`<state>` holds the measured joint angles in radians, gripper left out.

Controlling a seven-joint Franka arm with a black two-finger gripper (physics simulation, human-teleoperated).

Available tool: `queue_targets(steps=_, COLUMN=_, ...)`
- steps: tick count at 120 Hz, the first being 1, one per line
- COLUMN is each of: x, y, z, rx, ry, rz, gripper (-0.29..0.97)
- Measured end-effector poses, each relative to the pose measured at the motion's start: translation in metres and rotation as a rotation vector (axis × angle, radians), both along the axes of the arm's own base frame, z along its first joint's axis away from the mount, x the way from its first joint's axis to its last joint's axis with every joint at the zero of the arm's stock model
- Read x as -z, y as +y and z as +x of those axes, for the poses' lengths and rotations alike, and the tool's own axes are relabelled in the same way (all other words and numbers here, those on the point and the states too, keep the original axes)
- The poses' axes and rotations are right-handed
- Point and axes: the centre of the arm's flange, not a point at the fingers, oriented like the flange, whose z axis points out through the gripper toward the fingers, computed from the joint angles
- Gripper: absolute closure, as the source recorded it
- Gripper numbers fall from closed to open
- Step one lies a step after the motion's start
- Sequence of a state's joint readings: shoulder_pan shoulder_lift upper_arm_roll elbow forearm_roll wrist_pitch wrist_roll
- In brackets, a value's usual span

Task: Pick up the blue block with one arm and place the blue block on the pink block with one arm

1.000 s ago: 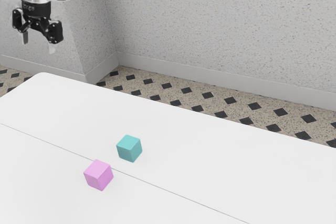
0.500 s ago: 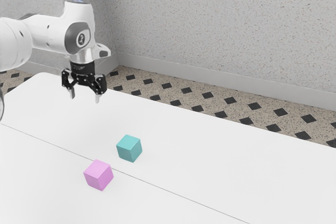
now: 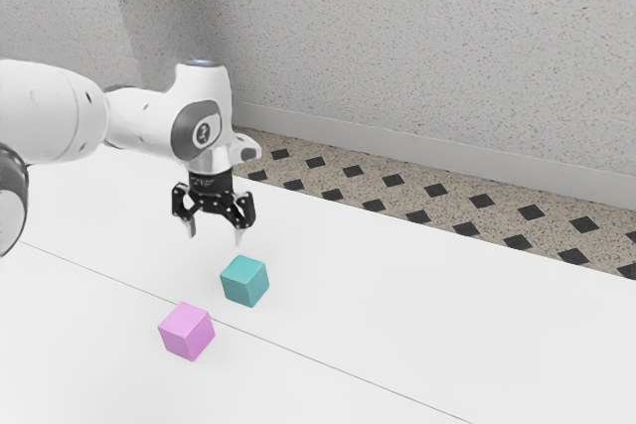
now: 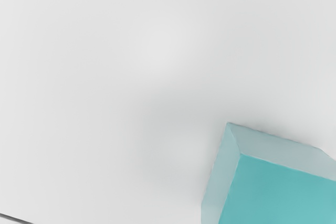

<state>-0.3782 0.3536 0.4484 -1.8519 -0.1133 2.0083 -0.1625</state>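
Observation:
A teal-blue block (image 3: 244, 280) rests on the white table (image 3: 417, 305). A pink block (image 3: 186, 331) sits just in front of it, toward the exterior view's left, a small gap apart. My gripper (image 3: 214, 234) hangs open a little above the table, just behind the blue block and slightly toward the exterior view's left, holding nothing. In the wrist view the blue block (image 4: 273, 182) appears close by, off to one side of my hand.
A thin seam (image 3: 328, 359) runs across the table between the two blocks. Behind the table's far edge lie a tiled floor (image 3: 447, 196) and a speckled wall (image 3: 417, 47).
My arm has swung down from high at the exterior view's upper left toward its right, ending just behind the blue block. The fingers stayed open; neither block moved.

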Motion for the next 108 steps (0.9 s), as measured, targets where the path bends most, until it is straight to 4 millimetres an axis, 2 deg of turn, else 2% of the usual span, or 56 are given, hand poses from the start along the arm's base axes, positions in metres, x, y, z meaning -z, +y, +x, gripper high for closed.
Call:
queue_targets(steps=10, x=0.007, y=-0.013, z=-0.006, rx=0.009, ry=0.006, rz=-0.004, gripper=0.0)
queue_targets(steps=27, x=0.011, y=-0.005, z=-0.043, rx=-0.033, ry=0.029, rz=-0.023, gripper=0.0)
queue_targets(steps=42, x=0.014, y=-0.008, z=-0.054, rx=-0.04, ry=0.023, rz=-0.019, gripper=0.0)
queue_targets(steps=52, x=0.016, y=-0.009, z=-0.049, rx=-0.038, ry=0.016, rz=-0.006, gripper=0.0)
queue_targets(steps=68, x=0.015, y=-0.024, z=-0.022, rx=0.009, ry=-0.018, rz=0.028, gripper=0.0)
queue_targets(steps=79, x=0.023, y=-0.04, z=-0.014, rx=0.045, ry=-0.015, rz=0.032, gripper=0.0)
queue_targets(steps=94, x=0.043, y=-0.037, z=-0.007, rx=0.049, ry=0.006, rz=0.026, gripper=0.0)
queue_targets(steps=108, x=0.048, y=-0.051, z=0.004, rx=0.081, ry=0.0, rz=0.02, gripper=0.0)
